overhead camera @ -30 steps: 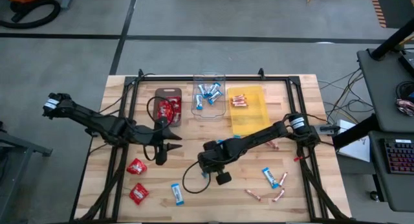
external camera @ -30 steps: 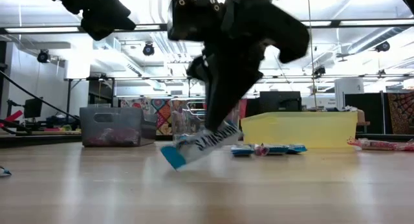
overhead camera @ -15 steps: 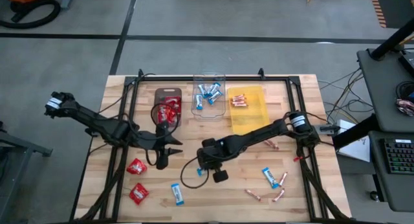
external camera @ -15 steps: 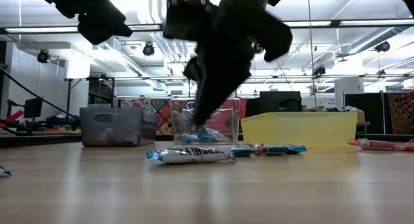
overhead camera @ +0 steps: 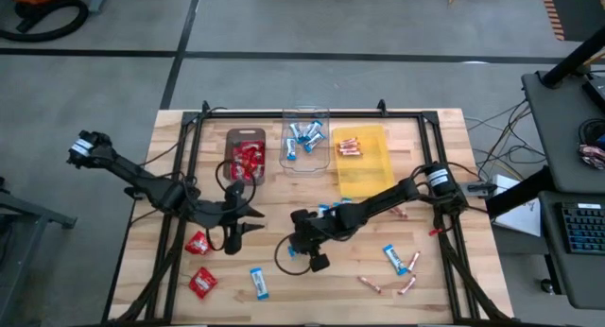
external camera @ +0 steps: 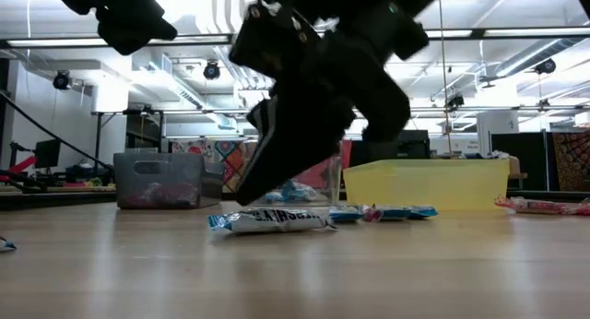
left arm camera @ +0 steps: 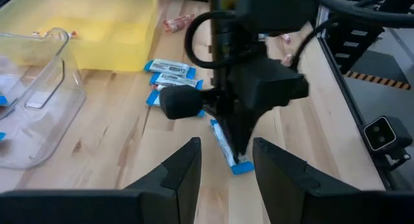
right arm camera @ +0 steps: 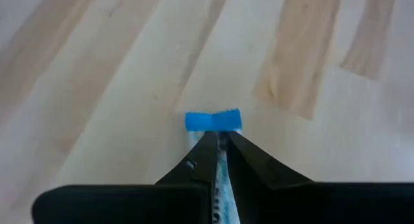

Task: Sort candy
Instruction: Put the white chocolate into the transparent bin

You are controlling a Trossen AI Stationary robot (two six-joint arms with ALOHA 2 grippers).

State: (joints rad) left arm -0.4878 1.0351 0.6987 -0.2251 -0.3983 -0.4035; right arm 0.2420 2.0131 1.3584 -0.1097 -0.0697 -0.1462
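My right gripper stands near the table's middle, nearly shut over a blue-and-white bar that lies flat on the wood. My left gripper hovers open just to the left of it; in its wrist view the fingers frame the right gripper and the bar. On the table lie red packets and a second blue bar near the left front, and more bars and copper sticks at the right front. My right gripper has its two nearly shut fingertips over the blue-and-white bar, just behind the bar's blue crimped end. The fingers slant down from above and lie along the bar. The bar rests flat on the table.
Three trays stand along the far side: a dark one with red packets, a clear one with blue bars and a yellow one with copper sticks. More blue bars lie beside the right arm. Black frame rails run along both sides.
A second ago the bar hung tilted from my right gripper with one end raised. It has since dropped flat onto the table, and the gripper has come down onto it again, shifting slightly left. My left gripper has moved a little toward the near edge.
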